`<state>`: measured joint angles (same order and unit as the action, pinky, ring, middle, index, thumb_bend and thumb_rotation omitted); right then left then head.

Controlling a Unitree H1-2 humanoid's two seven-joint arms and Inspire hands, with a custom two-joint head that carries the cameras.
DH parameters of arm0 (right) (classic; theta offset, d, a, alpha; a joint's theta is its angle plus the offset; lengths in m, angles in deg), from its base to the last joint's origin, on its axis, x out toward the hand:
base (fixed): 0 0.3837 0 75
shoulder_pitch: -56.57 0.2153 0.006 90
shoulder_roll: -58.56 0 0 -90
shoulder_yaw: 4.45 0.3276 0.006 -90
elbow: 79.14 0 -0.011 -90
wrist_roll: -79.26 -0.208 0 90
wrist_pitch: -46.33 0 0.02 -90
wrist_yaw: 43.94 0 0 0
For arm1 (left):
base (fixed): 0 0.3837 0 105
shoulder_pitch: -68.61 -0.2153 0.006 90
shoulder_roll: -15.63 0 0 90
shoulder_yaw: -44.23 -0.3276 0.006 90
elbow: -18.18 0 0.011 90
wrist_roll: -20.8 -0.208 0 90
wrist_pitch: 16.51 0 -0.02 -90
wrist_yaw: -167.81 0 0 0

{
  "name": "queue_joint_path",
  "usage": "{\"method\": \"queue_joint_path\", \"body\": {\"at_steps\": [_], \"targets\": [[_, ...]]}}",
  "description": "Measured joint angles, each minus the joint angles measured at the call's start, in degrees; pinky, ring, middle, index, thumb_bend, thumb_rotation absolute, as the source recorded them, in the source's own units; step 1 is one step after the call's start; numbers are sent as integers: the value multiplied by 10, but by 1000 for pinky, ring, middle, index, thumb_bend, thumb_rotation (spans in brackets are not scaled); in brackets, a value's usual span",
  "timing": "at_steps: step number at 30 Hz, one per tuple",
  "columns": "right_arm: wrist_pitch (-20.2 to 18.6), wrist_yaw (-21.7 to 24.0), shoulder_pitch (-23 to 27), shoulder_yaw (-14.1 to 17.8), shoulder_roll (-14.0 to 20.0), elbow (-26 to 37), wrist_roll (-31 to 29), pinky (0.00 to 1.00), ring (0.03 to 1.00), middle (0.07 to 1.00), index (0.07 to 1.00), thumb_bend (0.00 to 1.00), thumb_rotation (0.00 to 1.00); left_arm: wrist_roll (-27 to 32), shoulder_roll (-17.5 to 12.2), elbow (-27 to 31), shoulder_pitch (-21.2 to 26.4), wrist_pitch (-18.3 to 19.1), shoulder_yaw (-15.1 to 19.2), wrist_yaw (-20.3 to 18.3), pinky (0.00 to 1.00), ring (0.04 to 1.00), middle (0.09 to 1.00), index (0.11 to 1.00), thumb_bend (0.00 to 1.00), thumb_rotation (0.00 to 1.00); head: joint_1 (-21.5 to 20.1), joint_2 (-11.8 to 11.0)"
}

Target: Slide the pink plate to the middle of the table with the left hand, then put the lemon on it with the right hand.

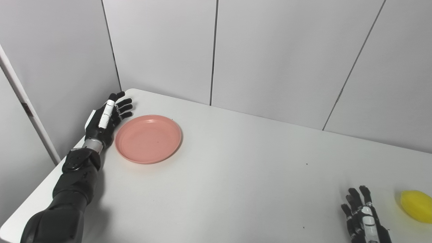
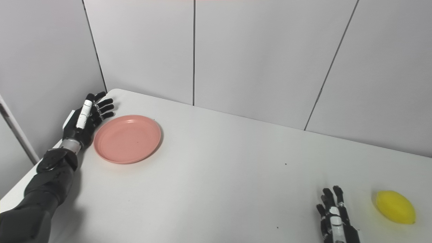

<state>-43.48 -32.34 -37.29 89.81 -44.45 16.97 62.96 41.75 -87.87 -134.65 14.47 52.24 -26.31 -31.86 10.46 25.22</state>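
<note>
While L robot hand (image 1: 107,118) flanks pink plate (image 1: 148,138), lemon (image 2: 395,206) nr R robot hand (image 2: 334,216)

A lab test booth: a plain white worktop (image 1: 236,175) boxed in by bare grey wall panels (image 1: 270,50).

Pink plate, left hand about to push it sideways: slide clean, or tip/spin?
Probably slides clean: the pink plate sits flat on the smooth white table, shallow with a low rim, so tipping looks unlikely. It looks like thin plastic, likely light, so it may skate ahead of the push. The open left hand stands beside its far-left rim; an off-centre push could spin it.
</note>
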Motion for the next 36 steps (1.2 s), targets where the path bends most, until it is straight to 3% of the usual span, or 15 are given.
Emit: {"method": "queue_joint_path", "body": {"at_steps": [8, 21, 32, 36], "targets": [[0, 0, 0, -1, -2, 1, 0, 1000, 1000, 955, 1000, 569, 759, 5, 12, 20, -6, 6, 4, 0, 771, 812, 790, 846, 806, 824, 0, 1], [0, -1, 0, -3, -2, 1, 0, 1000, 1000, 949, 998, 585, 756, 10, 20, 51, -18, 26, 3, -7, 758, 809, 805, 855, 840, 811, -2, 4], [0, -10, -1, -5, -4, 1, 2, 1000, 1000, 942, 985, 603, 746, 12, 46, 156, -59, 84, 1, 9, 780, 820, 831, 877, 819, 789, -5, 4], [0, -10, -1, -8, -4, 2, 3, 1000, 1000, 939, 984, 601, 744, 12, 50, 179, -66, 106, -3, 10, 786, 814, 815, 835, 806, 781, -5, 4]]}}
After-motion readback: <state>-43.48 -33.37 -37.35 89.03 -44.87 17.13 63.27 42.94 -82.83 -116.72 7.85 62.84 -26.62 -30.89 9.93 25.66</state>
